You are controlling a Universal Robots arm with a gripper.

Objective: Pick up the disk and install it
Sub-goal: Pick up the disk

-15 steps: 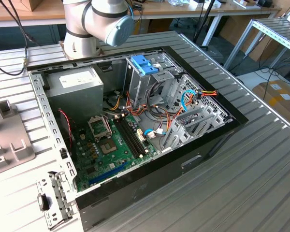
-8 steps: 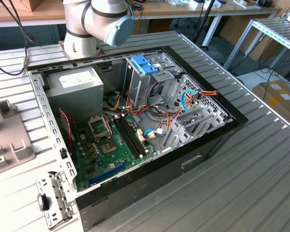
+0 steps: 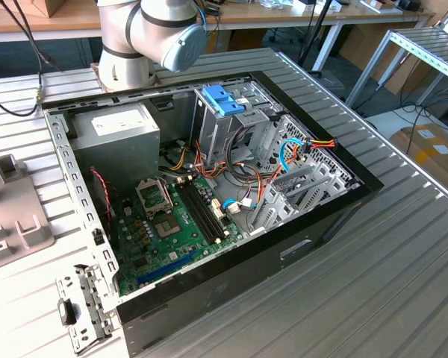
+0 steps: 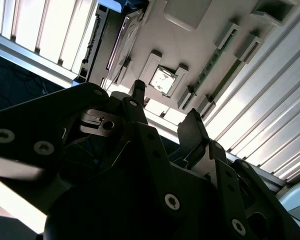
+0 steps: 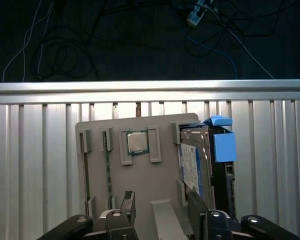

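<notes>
Exterior view: a ribbed metal table (image 3: 388,283) carries an open computer case (image 3: 246,277) lying on its side. Inside the case are the motherboard (image 3: 164,224), the grey power-supply box (image 3: 123,130) and a metal drive cage (image 3: 231,130) topped by a bright-blue latch (image 3: 224,101). The base of the arm (image 3: 149,33) stands beyond the case. A grey parts tray (image 3: 15,224) lies on the table at the exterior view's left, well apart from the case.

In the first wrist view the camera looks down on that tray (image 5: 140,177). The disk (image 5: 192,167) sits in a slot at one edge of it, apparently standing on its long side. Its white-and-blue label faces the tray's middle, and the light-blue carrier rail (image 5: 224,146) lies on its outer side. A small square chip (image 5: 138,142) rests in a holder nearby.

The gripper (image 5: 161,205) hangs above the tray, near the disk but apart from it. Its two dark fingers (image 5: 128,202) are about half open with nothing between them. The second wrist view shows the gripper (image 4: 165,102) the same way, jaws parted and empty.

Judging from this, the task is at its very start. The disk is not yet grasped or lifted from the tray, and both the pick-up and the fitting into the case are left to do.
</notes>
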